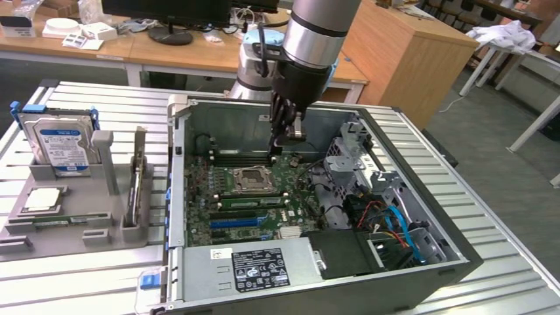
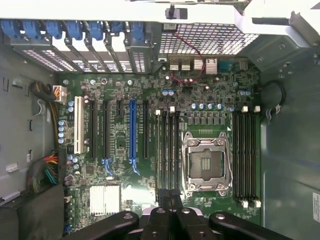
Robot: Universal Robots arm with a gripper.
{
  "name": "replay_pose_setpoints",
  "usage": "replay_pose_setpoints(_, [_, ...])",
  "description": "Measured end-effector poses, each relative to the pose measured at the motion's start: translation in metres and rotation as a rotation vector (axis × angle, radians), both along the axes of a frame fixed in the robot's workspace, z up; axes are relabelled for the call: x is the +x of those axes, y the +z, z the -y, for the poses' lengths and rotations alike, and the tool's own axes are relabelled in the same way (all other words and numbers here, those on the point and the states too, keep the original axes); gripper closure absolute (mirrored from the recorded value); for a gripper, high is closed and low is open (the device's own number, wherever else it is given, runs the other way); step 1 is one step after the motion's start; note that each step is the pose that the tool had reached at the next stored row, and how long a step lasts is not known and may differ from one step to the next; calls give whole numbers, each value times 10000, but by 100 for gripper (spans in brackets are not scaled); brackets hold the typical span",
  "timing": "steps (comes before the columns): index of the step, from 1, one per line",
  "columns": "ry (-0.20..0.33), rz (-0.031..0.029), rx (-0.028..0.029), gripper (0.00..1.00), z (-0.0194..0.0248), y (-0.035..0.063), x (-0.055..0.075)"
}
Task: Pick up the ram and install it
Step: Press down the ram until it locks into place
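Observation:
My gripper (image 1: 278,146) hangs shut inside the open computer case (image 1: 180,197), above the far end of the motherboard (image 1: 262,197) near the black memory slots (image 1: 245,158). Nothing shows between its fingers. In the wrist view the closed fingertips (image 2: 170,199) meet over one end of a bank of black slots (image 2: 167,150) beside the empty processor socket (image 2: 206,162). A thin green ram (image 1: 60,224) lies in the grey holder tray (image 1: 18,244) on the exterior view's left, well apart from the gripper.
The tray also holds an upright hard drive (image 1: 60,143) and a silver square chip (image 1: 44,199). The case walls, a drive cage (image 1: 355,157), cables (image 1: 394,223) and the power supply (image 1: 262,266) hem in the board. A second slot bank (image 2: 246,160) flanks the socket.

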State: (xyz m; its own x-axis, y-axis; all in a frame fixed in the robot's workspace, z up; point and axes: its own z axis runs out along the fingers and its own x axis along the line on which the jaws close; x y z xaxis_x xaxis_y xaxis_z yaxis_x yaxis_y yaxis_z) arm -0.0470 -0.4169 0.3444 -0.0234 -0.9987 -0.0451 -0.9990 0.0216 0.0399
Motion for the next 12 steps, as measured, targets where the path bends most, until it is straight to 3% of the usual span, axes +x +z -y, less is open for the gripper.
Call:
replay_pose_setpoints(6, [-669, 1, 1, 89, 0, -1, 0])
replay_pose_setpoints(12, [-1744, 1, 0, 89, 0, -2, -1])
